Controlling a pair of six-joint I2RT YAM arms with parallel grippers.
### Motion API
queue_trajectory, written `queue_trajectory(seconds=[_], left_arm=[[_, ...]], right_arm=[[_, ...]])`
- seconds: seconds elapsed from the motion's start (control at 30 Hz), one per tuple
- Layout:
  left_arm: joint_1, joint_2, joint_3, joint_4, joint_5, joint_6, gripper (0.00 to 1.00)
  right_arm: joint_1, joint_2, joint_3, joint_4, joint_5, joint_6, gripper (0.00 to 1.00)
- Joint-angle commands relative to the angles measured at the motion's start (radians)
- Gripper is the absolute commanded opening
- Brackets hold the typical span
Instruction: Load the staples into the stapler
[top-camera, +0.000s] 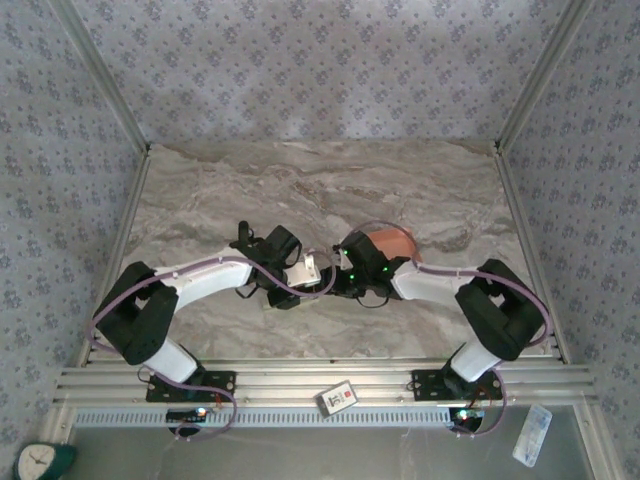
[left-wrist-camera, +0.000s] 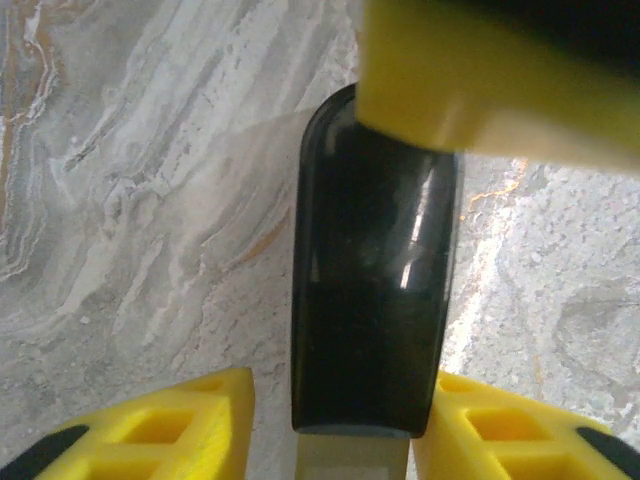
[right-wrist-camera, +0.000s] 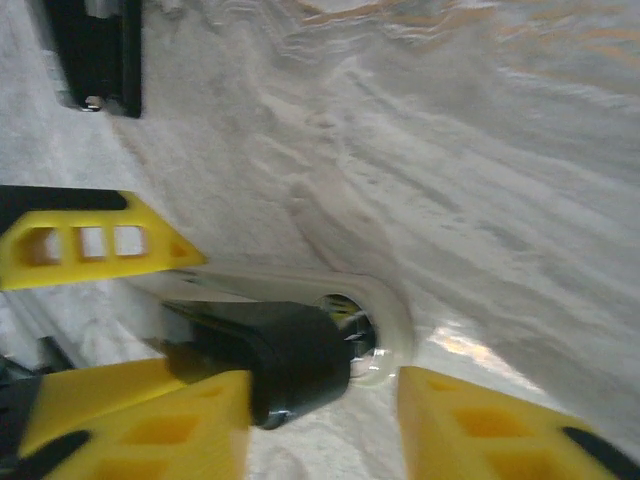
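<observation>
The stapler (left-wrist-camera: 372, 300) has a glossy black top and a pale base (right-wrist-camera: 300, 282). In the top view it is mostly hidden under my left gripper where the two arms meet at mid-table. My left gripper (left-wrist-camera: 342, 430) is closed in on it: the right finger (left-wrist-camera: 490, 430) presses its side, and a sliver of table shows beside the left finger (left-wrist-camera: 200, 420). My right gripper (right-wrist-camera: 325, 420) is open around the stapler's black end (right-wrist-camera: 290, 365), which lies near its left finger (right-wrist-camera: 150, 425). One right-gripper finger (left-wrist-camera: 480, 80) crosses the stapler's far end. I cannot make out any staples.
A salmon-coloured object (top-camera: 397, 243) lies just behind the right gripper, partly hidden. A small white box with a dark label (top-camera: 337, 397) rests on the front rail. A white packet (top-camera: 532, 434) and a clock (top-camera: 40, 463) sit below the rail. Marble tabletop (top-camera: 300, 180) stretches behind the arms.
</observation>
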Motion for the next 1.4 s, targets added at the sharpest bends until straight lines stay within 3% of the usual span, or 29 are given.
queue_trajectory(seconds=[0.0, 0.4, 0.57, 0.63, 0.87, 1.03, 1.2, 1.37], left_arm=[[-0.008, 0.028, 0.023, 0.005, -0.001, -0.002, 0.45], [-0.01, 0.084, 0.082, -0.024, 0.031, -0.015, 0.39], [0.003, 0.066, 0.14, -0.043, 0.078, -0.082, 0.22], [0.01, 0.068, 0.17, -0.055, 0.095, -0.116, 0.21], [0.064, 0.088, 0.3, -0.053, 0.033, -0.357, 0.01], [0.12, 0.185, 0.415, -0.078, -0.048, -0.551, 0.0], [0.153, 0.356, 0.585, -0.212, -0.147, -0.772, 0.0], [0.158, 0.431, 0.619, -0.224, -0.182, -0.903, 0.0]], right_arm=[[-0.013, -0.105, -0.003, -0.06, 0.018, -0.043, 0.55], [-0.096, -0.302, -0.12, -0.085, 0.03, -0.053, 0.57], [-0.138, -0.388, -0.162, -0.115, 0.046, -0.063, 0.57], [-0.156, -0.421, -0.176, -0.128, 0.052, -0.068, 0.57], [-0.189, -0.529, -0.218, -0.155, 0.112, -0.067, 0.58], [-0.194, -0.55, -0.224, -0.152, 0.136, -0.061, 0.57], [-0.193, -0.562, -0.219, -0.152, 0.151, -0.055, 0.57], [-0.196, -0.578, -0.198, -0.202, 0.188, -0.064, 0.58]])
